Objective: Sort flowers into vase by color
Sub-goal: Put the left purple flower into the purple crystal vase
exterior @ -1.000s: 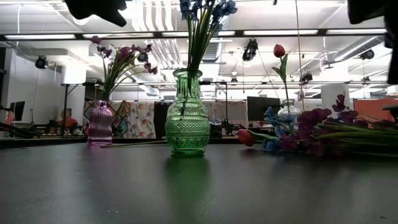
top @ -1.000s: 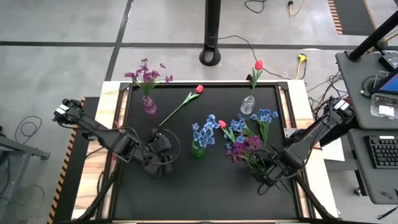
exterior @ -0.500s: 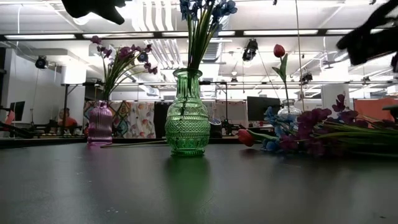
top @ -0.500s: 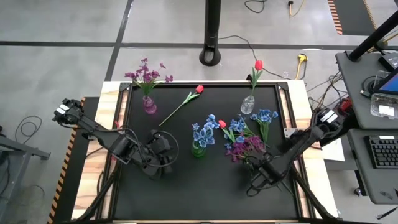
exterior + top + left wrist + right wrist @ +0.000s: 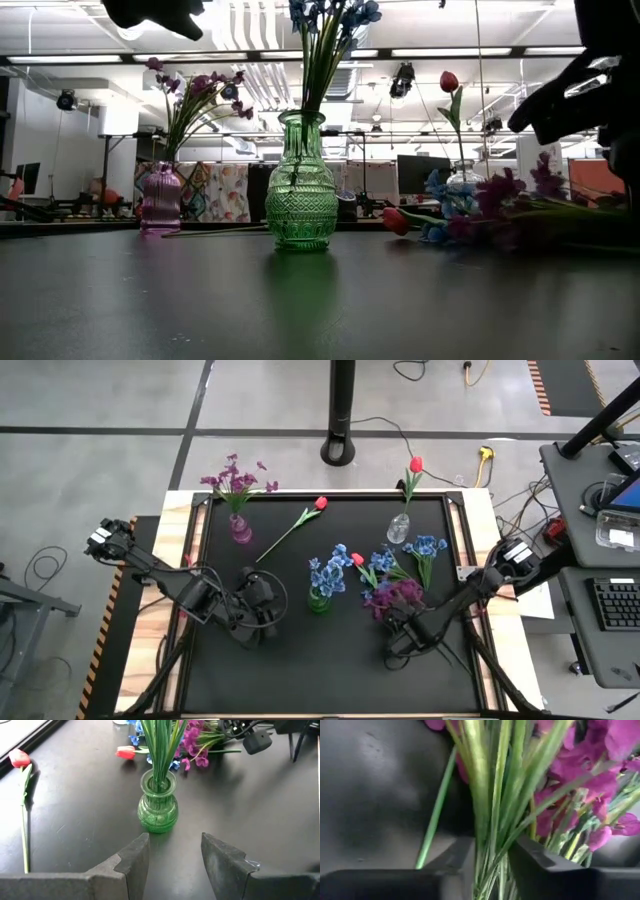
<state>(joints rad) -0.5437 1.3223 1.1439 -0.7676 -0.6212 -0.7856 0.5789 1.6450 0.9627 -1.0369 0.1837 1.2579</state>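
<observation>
Loose purple flowers (image 5: 396, 597) lie on the black table at the right, beside loose blue flowers (image 5: 428, 546) and a red bud (image 5: 357, 559). My right gripper (image 5: 399, 637) is down on their green stems, shut on the bundle (image 5: 492, 865). Blue flowers stand in a green vase (image 5: 319, 599) at the centre. A pink vase (image 5: 240, 528) at the far left holds purple flowers. In a clear vase (image 5: 398, 528) stands a red tulip. My left gripper (image 5: 262, 604) hangs open left of the green vase (image 5: 158, 810), touching nothing. My right gripper pinches several green stems of the purple flowers (image 5: 492, 832) between its two fingers (image 5: 535, 865), some way below the blossoms. The fingers come from above, pointing steeply down, one on each side of the bundle. The flowers still lie on the table (image 5: 510, 190).
A single red tulip (image 5: 320, 503) lies on the table between the pink and clear vases, its stem running toward my left gripper. A thin lone stem (image 5: 437, 805) lies beside the held bundle. The near half of the table holds nothing but the arms.
My right gripper has sunk toward the table and slid left toward the middle of the table, tipping more steeply down, and has come onto the purple flowers' stems. The purple blossoms have stirred slightly. My left arm has kept still.
</observation>
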